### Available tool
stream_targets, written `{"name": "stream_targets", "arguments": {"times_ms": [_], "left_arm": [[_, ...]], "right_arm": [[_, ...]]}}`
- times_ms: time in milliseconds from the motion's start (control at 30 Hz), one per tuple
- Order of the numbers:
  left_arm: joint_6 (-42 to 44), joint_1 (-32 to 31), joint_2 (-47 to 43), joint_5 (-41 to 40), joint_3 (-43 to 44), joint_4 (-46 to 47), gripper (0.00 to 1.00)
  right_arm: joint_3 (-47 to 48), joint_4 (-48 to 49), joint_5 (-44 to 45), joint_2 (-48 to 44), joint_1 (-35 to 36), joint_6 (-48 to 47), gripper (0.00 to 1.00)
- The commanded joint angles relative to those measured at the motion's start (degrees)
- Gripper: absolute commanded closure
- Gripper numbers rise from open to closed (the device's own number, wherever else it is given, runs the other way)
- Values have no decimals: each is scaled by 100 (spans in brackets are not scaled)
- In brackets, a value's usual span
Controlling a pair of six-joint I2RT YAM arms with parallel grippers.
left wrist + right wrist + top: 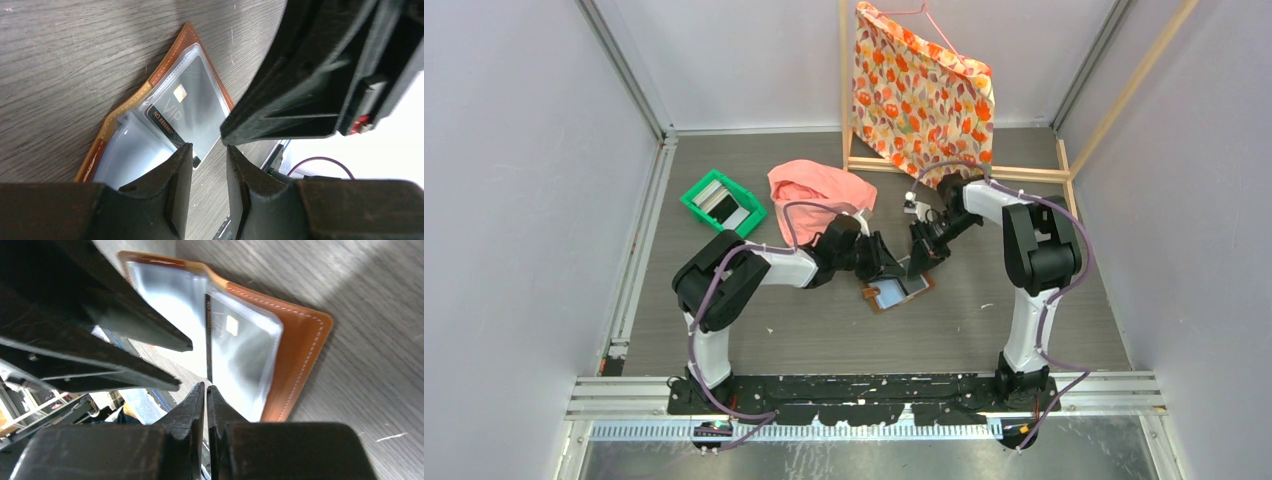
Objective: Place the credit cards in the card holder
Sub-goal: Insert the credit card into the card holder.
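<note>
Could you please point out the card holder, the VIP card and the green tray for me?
card holder [163, 67]: left wrist view, on its brown leather border.
VIP card [195, 105]: left wrist view, on its grey face.
green tray [690, 197]: top external view, on its left rim.

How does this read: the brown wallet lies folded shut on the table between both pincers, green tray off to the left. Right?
Not shut: the left wrist view shows the wallet open, a VIP card in a clear pocket. It lies on the table between the left pincer and right pincer, green tray off to the left.
</note>
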Motion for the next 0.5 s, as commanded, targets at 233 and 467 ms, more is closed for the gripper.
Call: {"name": "stream_targets", "arguments": {"times_ms": [233, 467], "left_arm": [[866, 255, -681, 144, -122, -413, 65], [2288, 405, -1713, -52, -17, -1653, 63]], "right_arm": [[94, -55, -30, -183, 9, -113, 87], [59, -263, -637, -726, 9, -685, 82]]}}
